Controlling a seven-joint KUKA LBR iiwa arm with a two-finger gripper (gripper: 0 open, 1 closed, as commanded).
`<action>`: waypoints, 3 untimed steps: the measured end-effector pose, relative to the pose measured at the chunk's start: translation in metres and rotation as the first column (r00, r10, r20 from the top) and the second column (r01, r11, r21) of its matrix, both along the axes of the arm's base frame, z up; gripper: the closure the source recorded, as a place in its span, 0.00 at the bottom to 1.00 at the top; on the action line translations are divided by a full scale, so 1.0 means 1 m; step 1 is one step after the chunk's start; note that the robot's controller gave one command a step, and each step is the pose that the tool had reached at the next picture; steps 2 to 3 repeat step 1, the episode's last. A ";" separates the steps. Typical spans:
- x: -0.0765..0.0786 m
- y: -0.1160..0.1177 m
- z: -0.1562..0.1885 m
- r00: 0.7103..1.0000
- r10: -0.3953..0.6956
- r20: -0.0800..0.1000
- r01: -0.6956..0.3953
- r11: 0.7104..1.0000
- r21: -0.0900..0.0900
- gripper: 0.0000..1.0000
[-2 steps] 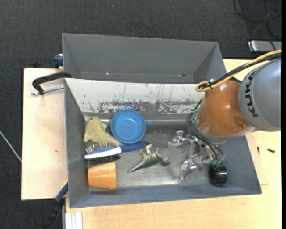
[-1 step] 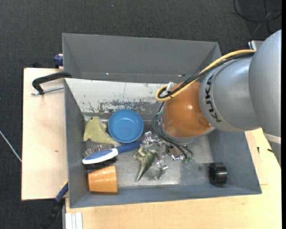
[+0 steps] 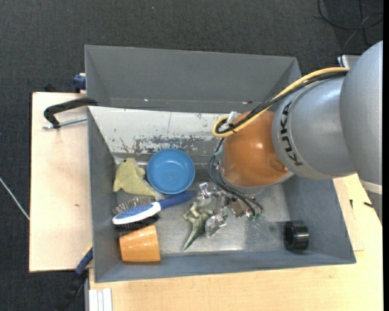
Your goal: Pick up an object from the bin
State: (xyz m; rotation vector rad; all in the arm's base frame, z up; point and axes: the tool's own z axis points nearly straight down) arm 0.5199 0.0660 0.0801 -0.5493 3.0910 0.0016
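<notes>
Though sideways, "KUKA" (image 3: 284, 141) above claw (image 3: 209, 220)

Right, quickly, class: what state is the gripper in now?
Gripper: cannot be told, open or closed; it sits low over a green pointed toy at the front of the bin.

Dark speckled carpet (image 3: 182, 24) covers the floor (charcoal, close to black). Black cables (image 3: 325, 11) loop over it in the upper right corner, and a thin pale cord (image 3: 13, 197) slants across it at the left edge
</notes>
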 end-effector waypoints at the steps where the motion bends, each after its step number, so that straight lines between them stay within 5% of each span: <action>1: -0.021 0.005 0.133 1.000 0.011 0.010 -0.011 1.000 0.001 1.00; 3: -0.021 0.005 0.133 1.000 0.011 0.010 -0.011 1.000 0.001 1.00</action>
